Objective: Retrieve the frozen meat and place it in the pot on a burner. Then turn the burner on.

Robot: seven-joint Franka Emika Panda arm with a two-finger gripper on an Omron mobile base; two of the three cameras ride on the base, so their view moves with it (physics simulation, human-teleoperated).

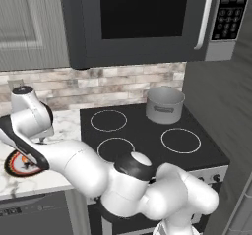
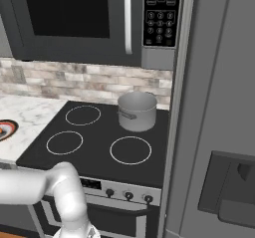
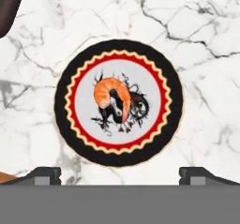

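Hovering our gripper (image 3: pixel 120 174), jaws wide, over frozen meat (image 3: pixel 111 96) on plate (image 3: pixel 70 124), left counter; pot (image 1: pixel 165 105) on far-right burner. Risk: fingertips catching plate rim, meat skidding aside.

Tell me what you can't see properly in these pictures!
- Plate: left base view, mostly behind the arm; right base view, cut by the left edge.
- Inside of the pot: hidden by its own wall in both base views.
- Tool: hand view, only the open tips show.
- Stove knobs' markings: too small.
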